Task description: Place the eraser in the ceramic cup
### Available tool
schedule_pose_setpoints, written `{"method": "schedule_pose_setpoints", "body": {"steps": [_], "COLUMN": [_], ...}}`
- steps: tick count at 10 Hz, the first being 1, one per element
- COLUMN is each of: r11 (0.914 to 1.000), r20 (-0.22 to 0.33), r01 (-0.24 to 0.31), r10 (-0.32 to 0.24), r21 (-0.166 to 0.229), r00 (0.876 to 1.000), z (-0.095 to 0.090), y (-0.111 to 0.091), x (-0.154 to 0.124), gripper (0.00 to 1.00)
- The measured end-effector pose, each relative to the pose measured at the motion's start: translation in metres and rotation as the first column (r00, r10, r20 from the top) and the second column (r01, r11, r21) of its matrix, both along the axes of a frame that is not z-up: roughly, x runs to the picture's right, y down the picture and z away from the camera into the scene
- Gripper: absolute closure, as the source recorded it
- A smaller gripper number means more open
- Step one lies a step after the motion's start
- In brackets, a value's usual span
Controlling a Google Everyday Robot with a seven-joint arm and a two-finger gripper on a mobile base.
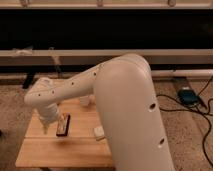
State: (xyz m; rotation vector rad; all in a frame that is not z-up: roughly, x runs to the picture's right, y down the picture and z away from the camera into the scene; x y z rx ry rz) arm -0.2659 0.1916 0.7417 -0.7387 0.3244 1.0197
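**benchcam:** So where's your stuff sitting right now?

**armchair_op:** Closest to you is the fat white arm [130, 110], which eats the whole right half of the bench [60, 152]. Just past the front planks the pale block [99, 132] lies flat, tucked up against the arm.

**benchcam:** And the eraser?

**armchair_op:** The eraser [63, 125] is at about 9 o'clock from that block, over the left-middle of the bench, with its long side running front to back. Your gripper [51, 125] points down right at the eraser's 9 o'clock, so close they look like they're touching. Whether it's got a grip on it or is spread wide, you can't tell from here.

**benchcam:** Cup?

**armchair_op:** The ceramic cup [85, 101] stands farther back, at 1 o'clock from the eraser. It's half hidden behind the arm and clearly apart from the eraser. Way out on the floor at 3 o'clock there's a dark box [187, 96] with cables.
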Motion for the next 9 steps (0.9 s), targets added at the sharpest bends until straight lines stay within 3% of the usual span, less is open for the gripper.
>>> {"method": "schedule_pose_setpoints", "body": {"steps": [3,5,9], "r11": [1.0,0.9999,0.9985], "r20": [0.014,-0.015,-0.07], "r01": [-0.003,-0.012,-0.053], "r10": [0.003,0.012,0.052], "r21": [0.004,0.003,-0.009], "r00": [1.0,1.0,0.996], "z": [0.035,0.057,0.083], "y": [-0.011,-0.017,-0.031], "x": [-0.01,-0.001,0.018], "gripper": [0.34,0.34,0.34]}}
